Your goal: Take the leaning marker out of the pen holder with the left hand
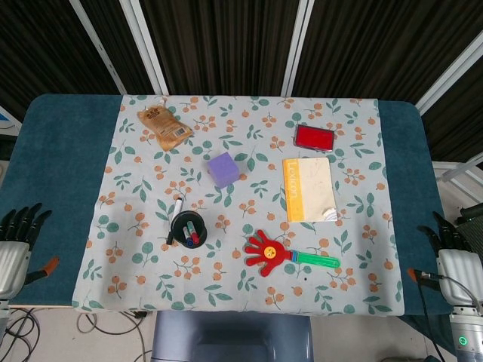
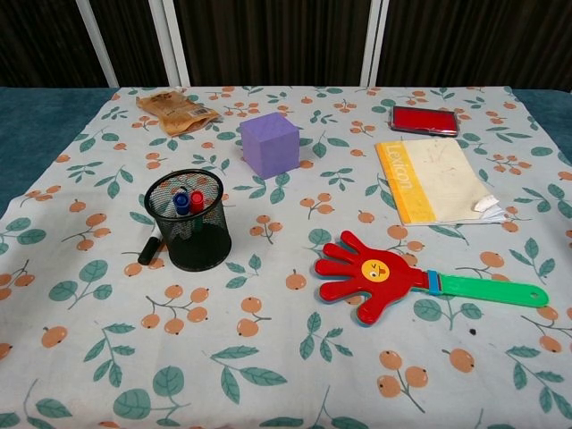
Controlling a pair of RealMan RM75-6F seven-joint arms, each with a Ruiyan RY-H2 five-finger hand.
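Observation:
The black mesh pen holder stands on the flowered cloth, left of centre, with blue, red and green markers upright inside it. A white marker with black ends lies on the cloth against the holder's left side; the chest view shows only its black end. My left hand is far off at the table's front left edge, fingers apart, holding nothing. At the front right edge, my right hand is also empty, fingers straight. Neither hand appears in the chest view.
A purple cube sits behind the holder, and a snack packet lies at the back left. A yellow notebook, a red case and a red hand-shaped clapper occupy the right half. Blue table borders the cloth.

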